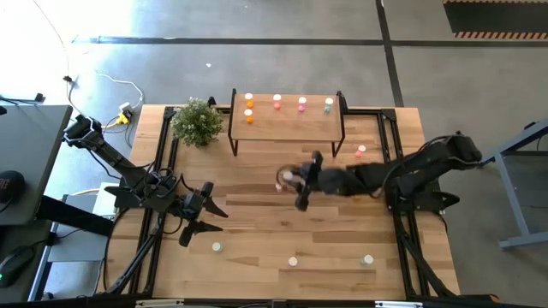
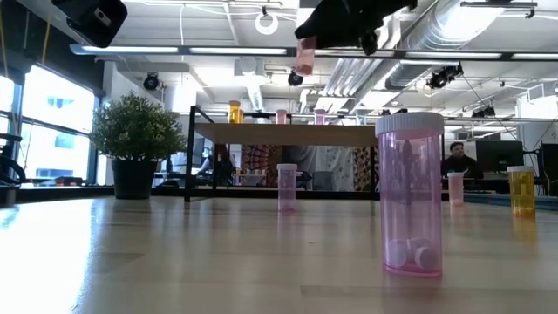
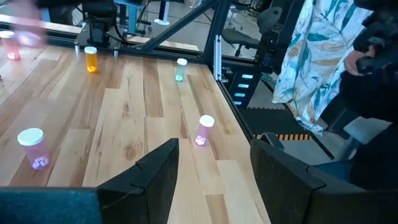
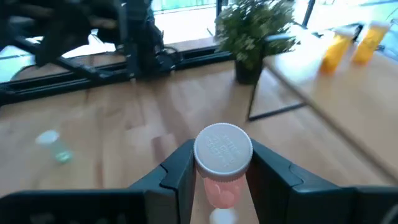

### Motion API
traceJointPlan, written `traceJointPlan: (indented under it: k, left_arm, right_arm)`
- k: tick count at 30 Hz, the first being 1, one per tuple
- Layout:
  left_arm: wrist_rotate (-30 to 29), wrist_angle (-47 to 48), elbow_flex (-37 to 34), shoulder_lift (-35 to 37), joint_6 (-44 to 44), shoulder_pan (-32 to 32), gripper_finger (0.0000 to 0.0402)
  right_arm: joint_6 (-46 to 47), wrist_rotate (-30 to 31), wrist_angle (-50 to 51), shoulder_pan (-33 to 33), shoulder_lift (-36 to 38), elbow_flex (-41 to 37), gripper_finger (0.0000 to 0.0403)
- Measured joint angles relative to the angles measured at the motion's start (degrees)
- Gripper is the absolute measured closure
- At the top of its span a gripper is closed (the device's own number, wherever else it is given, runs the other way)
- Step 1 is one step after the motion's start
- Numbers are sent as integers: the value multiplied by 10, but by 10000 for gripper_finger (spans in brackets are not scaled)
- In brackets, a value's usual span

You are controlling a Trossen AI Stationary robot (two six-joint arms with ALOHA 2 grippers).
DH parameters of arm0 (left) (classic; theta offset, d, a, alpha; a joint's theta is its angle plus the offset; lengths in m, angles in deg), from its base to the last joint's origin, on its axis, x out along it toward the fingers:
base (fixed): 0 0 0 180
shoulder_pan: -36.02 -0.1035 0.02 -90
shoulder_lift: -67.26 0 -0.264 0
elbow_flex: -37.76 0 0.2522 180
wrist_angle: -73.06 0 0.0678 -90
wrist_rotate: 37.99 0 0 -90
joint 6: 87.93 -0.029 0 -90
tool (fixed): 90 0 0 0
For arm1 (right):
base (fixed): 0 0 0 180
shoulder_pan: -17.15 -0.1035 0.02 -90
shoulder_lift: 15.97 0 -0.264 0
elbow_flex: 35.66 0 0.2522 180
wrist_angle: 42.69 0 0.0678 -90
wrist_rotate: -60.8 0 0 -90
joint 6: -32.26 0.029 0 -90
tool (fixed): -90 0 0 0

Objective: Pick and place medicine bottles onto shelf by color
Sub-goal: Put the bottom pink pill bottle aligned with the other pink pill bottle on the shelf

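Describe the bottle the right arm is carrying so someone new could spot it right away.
Find the small shelf at the table's far edge, then the right gripper just in front of it. It is shut on a pink bottle with a white cap, the only bottle held in the air instead of standing.

shelf (image 1: 287, 125) front half bare, 5 bottles (image 1: 288, 104) at back, plant (image 1: 197, 121) beside

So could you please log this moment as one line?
right gripper: shut on pink bottle, raised before shelf | left gripper: open, waiting | shelf: five bottles
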Motion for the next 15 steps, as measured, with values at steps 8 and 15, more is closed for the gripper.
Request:
traceJointPlan:
  k: [8, 15]
  left_arm:
    - [-30, 2, 0, 0, -17, -11, 211]
    - [-10, 5, 0, 0, -44, -71, 211]
  right_arm:
    - [-61, -142, -35, 138, 3, 8, 290]
    - [-117, -213, -36, 216, 3, 53, 290]
